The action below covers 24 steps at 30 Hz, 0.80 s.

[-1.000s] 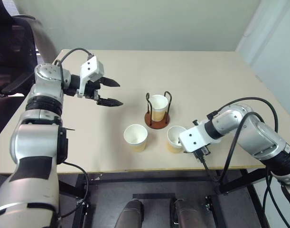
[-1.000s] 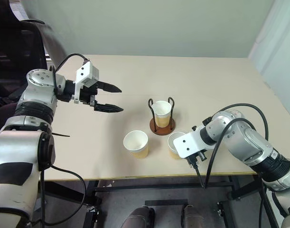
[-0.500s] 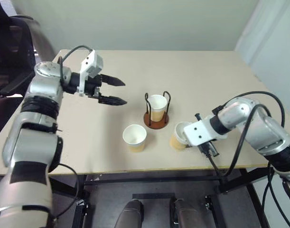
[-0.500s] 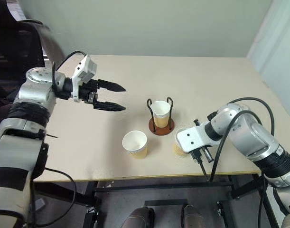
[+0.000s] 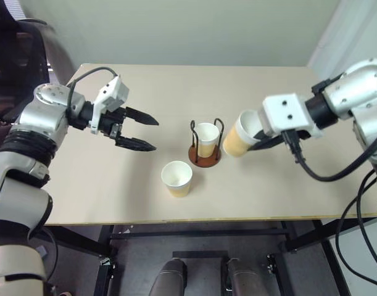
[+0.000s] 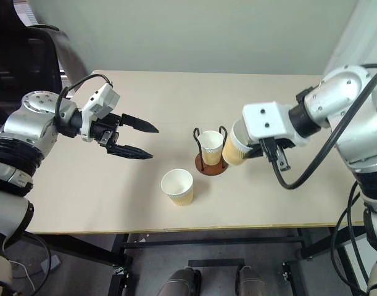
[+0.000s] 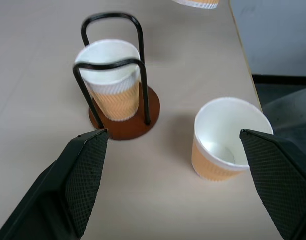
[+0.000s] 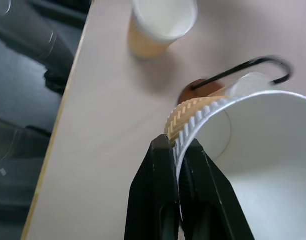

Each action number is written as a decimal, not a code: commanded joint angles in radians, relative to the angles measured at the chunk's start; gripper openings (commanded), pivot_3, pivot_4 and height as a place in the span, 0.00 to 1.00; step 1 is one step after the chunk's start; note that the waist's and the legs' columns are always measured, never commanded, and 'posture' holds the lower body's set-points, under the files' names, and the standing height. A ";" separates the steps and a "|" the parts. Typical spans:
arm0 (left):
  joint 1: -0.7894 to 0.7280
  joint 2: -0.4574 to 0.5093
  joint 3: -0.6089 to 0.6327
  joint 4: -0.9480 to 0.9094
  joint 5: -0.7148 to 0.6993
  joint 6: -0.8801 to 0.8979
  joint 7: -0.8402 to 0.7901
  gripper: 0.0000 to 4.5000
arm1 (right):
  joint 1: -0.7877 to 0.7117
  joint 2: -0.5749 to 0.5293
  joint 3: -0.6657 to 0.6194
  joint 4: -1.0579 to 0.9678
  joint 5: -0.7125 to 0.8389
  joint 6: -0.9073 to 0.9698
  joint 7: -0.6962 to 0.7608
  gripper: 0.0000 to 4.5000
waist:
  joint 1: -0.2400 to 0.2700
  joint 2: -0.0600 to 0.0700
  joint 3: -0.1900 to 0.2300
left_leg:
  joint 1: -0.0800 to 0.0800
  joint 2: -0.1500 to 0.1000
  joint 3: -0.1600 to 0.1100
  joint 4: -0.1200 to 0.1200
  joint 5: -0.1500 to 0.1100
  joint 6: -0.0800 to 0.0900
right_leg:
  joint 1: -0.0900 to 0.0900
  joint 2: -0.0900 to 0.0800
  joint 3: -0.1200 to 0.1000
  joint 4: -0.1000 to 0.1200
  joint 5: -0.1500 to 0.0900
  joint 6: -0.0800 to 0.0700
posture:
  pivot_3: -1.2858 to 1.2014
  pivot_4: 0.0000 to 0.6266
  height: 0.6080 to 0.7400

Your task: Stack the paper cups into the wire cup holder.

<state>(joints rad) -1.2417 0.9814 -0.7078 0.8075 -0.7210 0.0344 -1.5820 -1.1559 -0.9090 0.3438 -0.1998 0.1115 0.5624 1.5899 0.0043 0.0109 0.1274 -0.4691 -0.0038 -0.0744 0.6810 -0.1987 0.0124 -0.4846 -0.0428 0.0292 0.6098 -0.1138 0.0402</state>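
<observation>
No text, labels, brands, numbers or signs readable anywhere I can see, neither on the cups, the holder, the table nor my own arms.

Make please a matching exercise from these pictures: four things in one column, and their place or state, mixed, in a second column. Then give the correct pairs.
Things:
1. left gripper
2. right gripper
3. cup in the wire cup holder
4. cup near the table's front edge

States:
a. stands alone, upright, on the table
b. shut on the rim of a lifted cup
c. open, holding nothing
d. upright between black wire loops

Pairs: 1-c, 2-b, 3-d, 4-a
</observation>
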 commanded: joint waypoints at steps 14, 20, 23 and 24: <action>-0.050 0.024 -0.034 0.027 -0.024 -0.047 -0.032 1.00 | -0.207 0.265 0.104 0.381 -0.152 -0.306 -0.074 0.02 | -0.004 0.001 0.001 | -0.001 0.001 -0.003 -0.004 -0.001 -0.003 | -0.003 0.001 -0.002 0.000 -0.004 -0.006 | 0.52 0.24 1.00; -0.043 0.036 -0.030 0.024 -0.028 -0.046 -0.032 1.00 | -0.259 0.338 0.126 0.554 -0.224 -0.446 -0.095 0.02 | -0.002 0.001 0.001 | -0.002 0.001 -0.004 -0.004 -0.001 -0.003 | -0.004 0.001 -0.003 0.001 -0.004 -0.007 | 0.52 0.24 1.00; -0.036 0.044 -0.026 0.020 -0.029 -0.046 -0.032 1.00 | -0.279 0.358 0.125 0.627 -0.253 -0.501 -0.105 0.02 | -0.002 0.001 0.001 | -0.002 0.001 -0.004 -0.005 -0.002 -0.004 | -0.004 0.000 -0.003 0.000 -0.006 -0.009 | 0.52 0.24 1.00; -0.034 0.046 -0.024 0.020 -0.029 -0.046 -0.032 1.00 | -0.285 0.363 0.125 0.651 -0.265 -0.520 -0.110 0.02 | -0.002 0.001 0.001 | -0.002 0.001 -0.004 -0.005 -0.002 -0.005 | -0.004 0.000 -0.003 0.000 -0.006 -0.009 | 0.52 0.24 1.00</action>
<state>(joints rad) -1.2620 1.0058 -0.7514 0.8376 -0.7409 -0.0003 -1.5822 -1.4000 -0.5483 0.4746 0.4313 -0.1359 0.0795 1.4961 0.0023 0.0122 0.1282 -0.4711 -0.0029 -0.0790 0.6764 -0.2009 0.0074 -0.4885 -0.0436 0.0263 0.6101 -0.1197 0.0310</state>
